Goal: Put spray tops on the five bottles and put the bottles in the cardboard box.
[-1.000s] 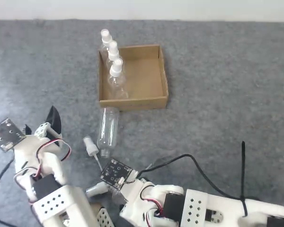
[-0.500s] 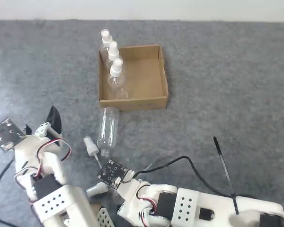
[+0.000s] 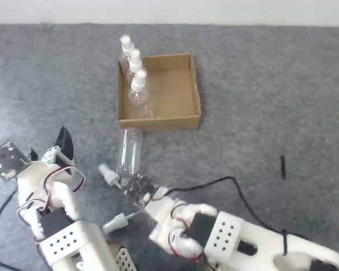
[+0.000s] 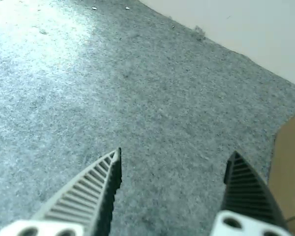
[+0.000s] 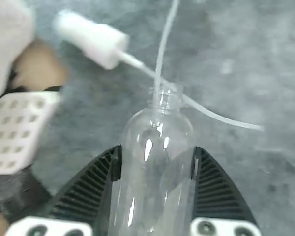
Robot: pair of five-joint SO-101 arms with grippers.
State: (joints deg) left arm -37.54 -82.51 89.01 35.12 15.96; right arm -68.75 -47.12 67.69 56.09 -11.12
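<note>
Between my right jaws sits a clear bottle point(image 5: 155, 162); their ribbed faces press on both its sides, so they pinch it. Its open mouth points toward the near spray top point(image 5: 91, 39) lying on the table point(image 5: 236, 59). A thin tube point(image 5: 163, 54) runs to that mouth, and I cannot tell whether it is inside. My left jaws hang spread over bare table at the near left, with the cardboard box point(image 4: 287, 162) edge off to their right.

I judge the slick bottle could twist or slip in the pinch, and the loose tube could snag as a top is lined up.

From the high view my right arm covers that grip. That view does give me the lying bottle point(image 3: 129, 152), the far spray top point(image 3: 108, 175) beside it, and three capped bottles point(image 3: 138, 93) along the box's left wall.
</note>
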